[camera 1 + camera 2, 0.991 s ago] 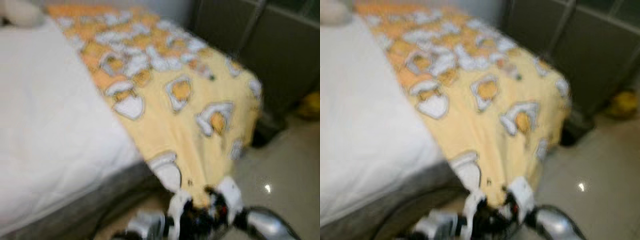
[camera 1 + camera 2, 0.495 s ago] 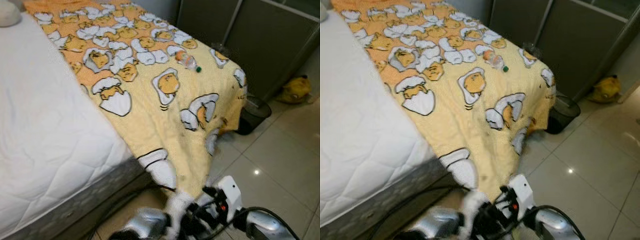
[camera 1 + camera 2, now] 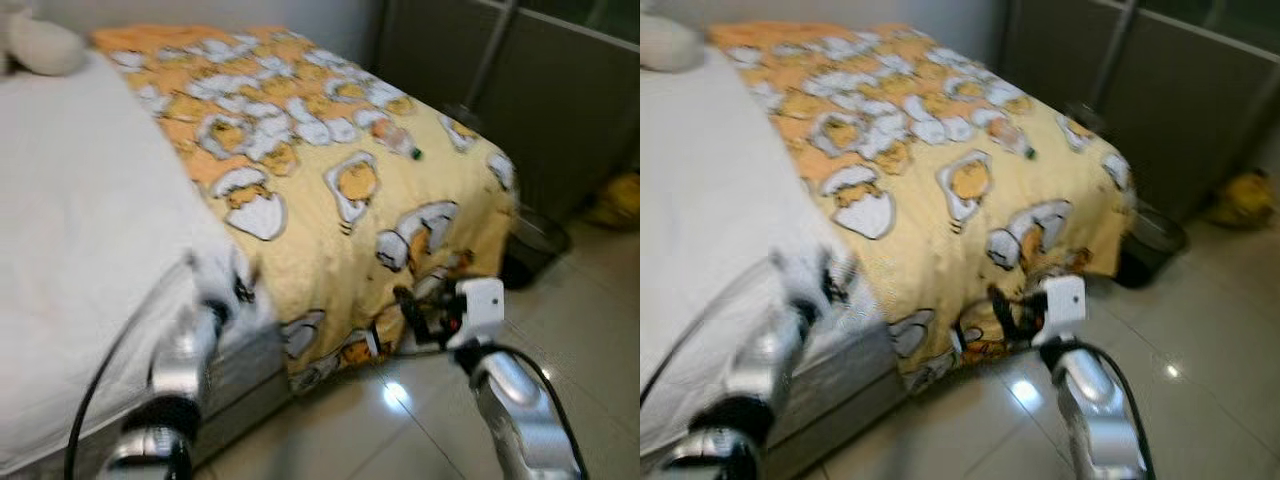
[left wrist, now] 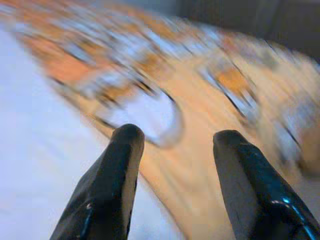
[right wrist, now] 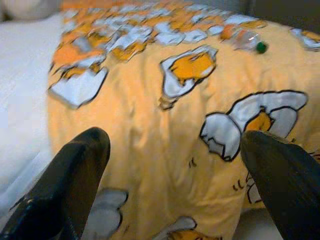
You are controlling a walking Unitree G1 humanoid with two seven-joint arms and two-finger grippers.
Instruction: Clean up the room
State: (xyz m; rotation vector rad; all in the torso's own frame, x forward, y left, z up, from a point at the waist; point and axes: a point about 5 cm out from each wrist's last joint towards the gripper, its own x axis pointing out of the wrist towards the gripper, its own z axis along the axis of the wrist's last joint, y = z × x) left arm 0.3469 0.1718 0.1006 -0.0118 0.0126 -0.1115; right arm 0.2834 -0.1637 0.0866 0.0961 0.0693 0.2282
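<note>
Both pincers, left (image 4: 175,145) and right (image 5: 175,145), gape empty before the blanket (image 5: 165,130).

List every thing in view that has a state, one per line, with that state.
left gripper: open, empty, raised over the bed's edge
right gripper: open, empty, facing the blanket's hanging end
yellow blanket: spread over the bed, draped down at the foot
plastic bottle: lying on its side on the blanket, green cap on
white mattress: partly covered by the blanket
dark bin: upright on the floor
</note>
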